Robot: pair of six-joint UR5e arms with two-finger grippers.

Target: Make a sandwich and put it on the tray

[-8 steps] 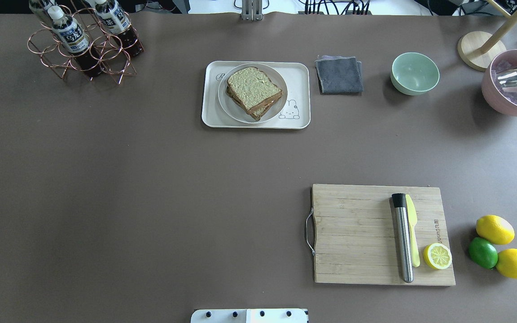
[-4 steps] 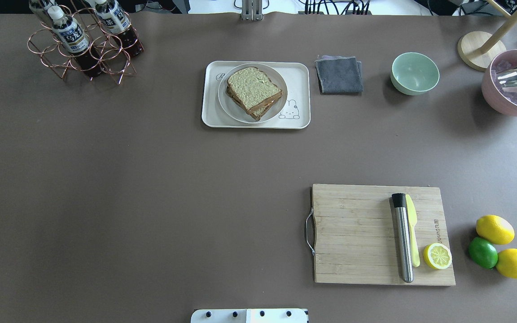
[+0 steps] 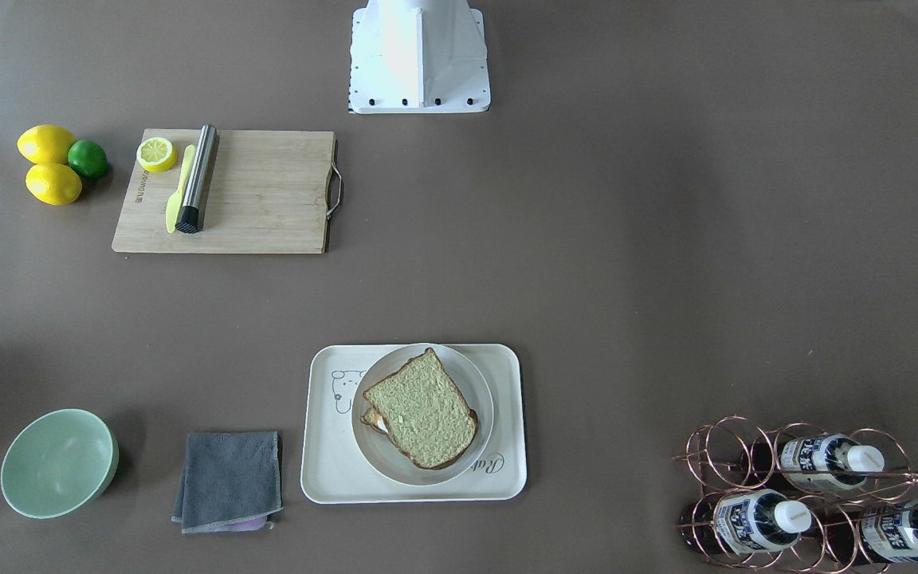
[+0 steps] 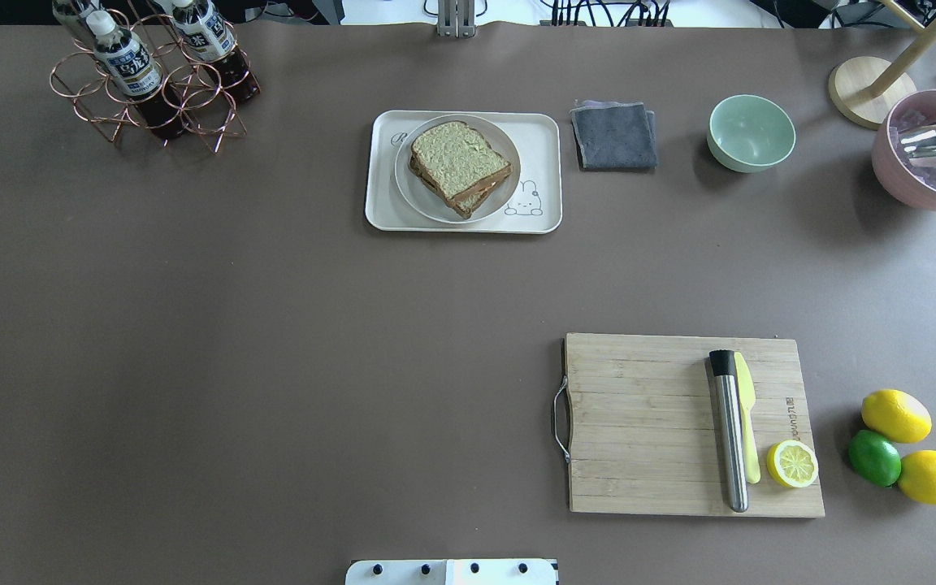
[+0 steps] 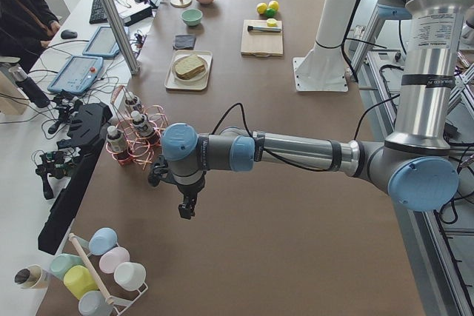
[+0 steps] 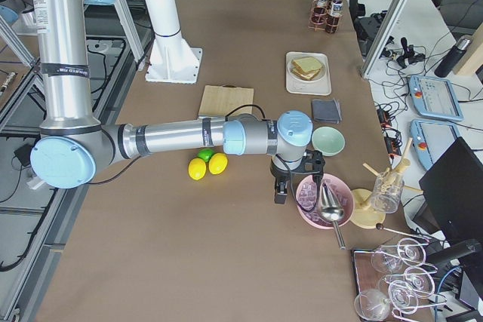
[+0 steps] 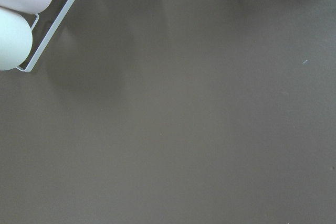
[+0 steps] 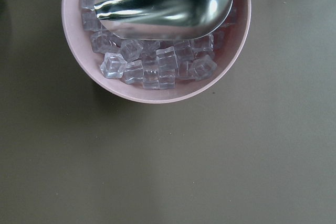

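Though the sandwich [image 4: 460, 162] sits on the tray [image 4: 541, 138], grey cloth [image 4: 614, 136] just beside, I cannot tell whether the left gripper [image 5: 187, 209] or the right gripper [image 6: 279, 194] is clenched.

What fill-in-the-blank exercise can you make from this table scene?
The brown-crusted bread sandwich sits on a round white plate resting on the cream-white rectangular ____.
The folded grey cloth lies between the sandwich and a pale green round ____.
Beside the wooden cutting board, a green lime lies next to two whole yellow ____.
Missing words: tray, bowl, lemons.
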